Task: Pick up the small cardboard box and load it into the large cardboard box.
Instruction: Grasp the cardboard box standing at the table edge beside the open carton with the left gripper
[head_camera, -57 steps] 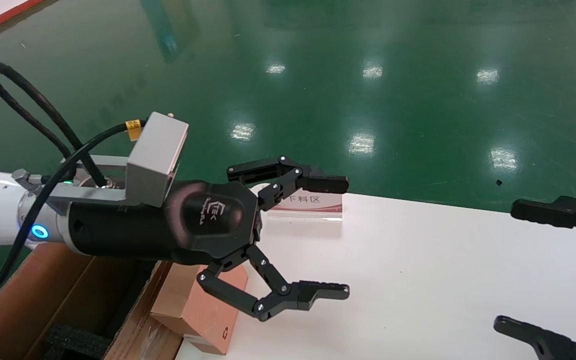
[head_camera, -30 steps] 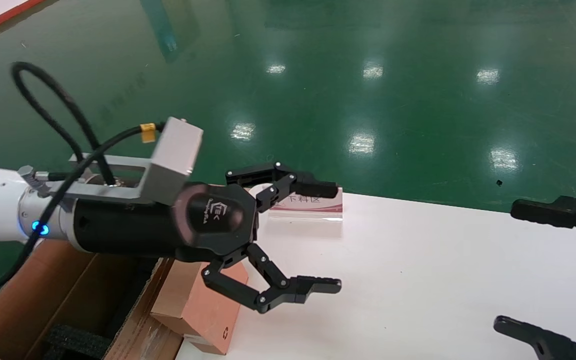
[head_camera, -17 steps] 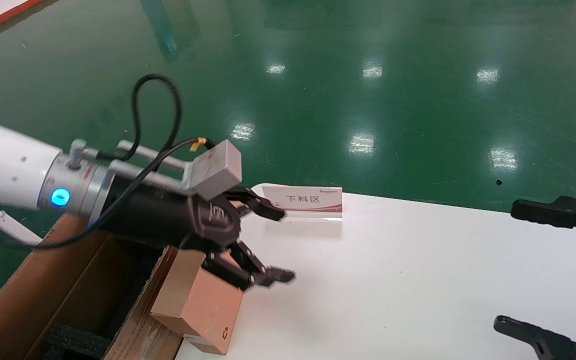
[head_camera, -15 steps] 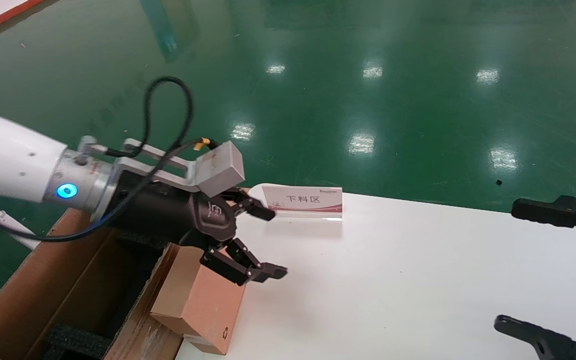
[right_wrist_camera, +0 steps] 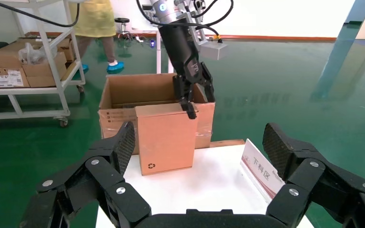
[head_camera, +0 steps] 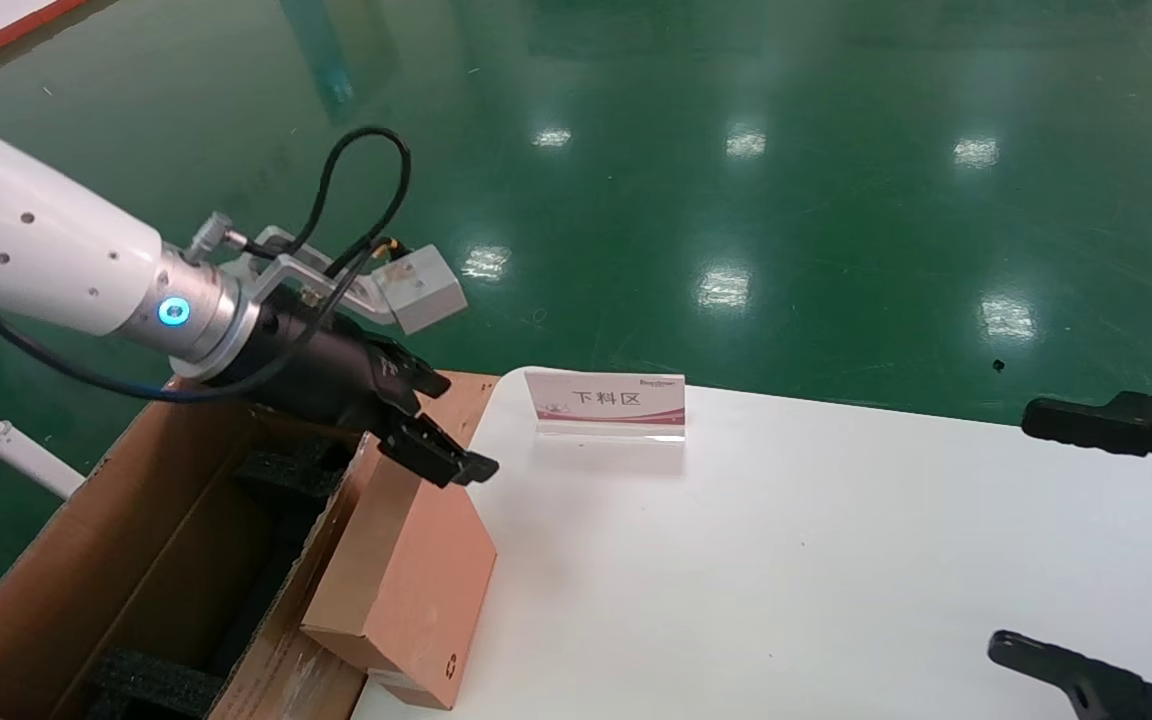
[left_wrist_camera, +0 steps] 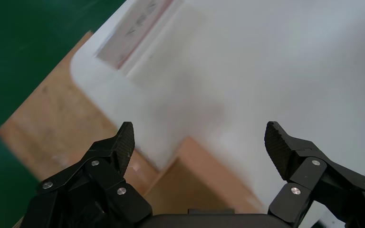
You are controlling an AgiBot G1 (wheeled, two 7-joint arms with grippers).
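- Head view: the large cardboard box [head_camera: 136,560] is cut off at the frame's lower left corner, so only part of its black foam [head_camera: 151,680] shows. The small cardboard box [head_camera: 406,580] stands on the edge of the white table [head_camera: 786,560], against the large box's near flap, recycling mark at its lower corner. The left gripper [head_camera: 426,425] hangs just above the small box's far top end; both fingers show here. A sign [head_camera: 606,400] stands on the table beyond the small box. The right gripper [head_camera: 1106,540] is cut off at the right edge, well apart from the small box, fingers spread wide and empty.
- Left wrist view: the left gripper [left_wrist_camera: 199,147] is wide open with nothing between its fingers; below it lie the small box's top corner [left_wrist_camera: 195,185], the table edge and a large-box flap [left_wrist_camera: 62,137]. The sign is blurred.
- Right wrist view: the right gripper [right_wrist_camera: 199,142] gapes open, empty. Past it the small box [right_wrist_camera: 164,137] stands upright before the large box [right_wrist_camera: 119,99], with the left gripper [right_wrist_camera: 195,99] at its top corner. A shelving cart [right_wrist_camera: 28,71] with cartons and a partly hidden person [right_wrist_camera: 95,23] stand behind the large box.
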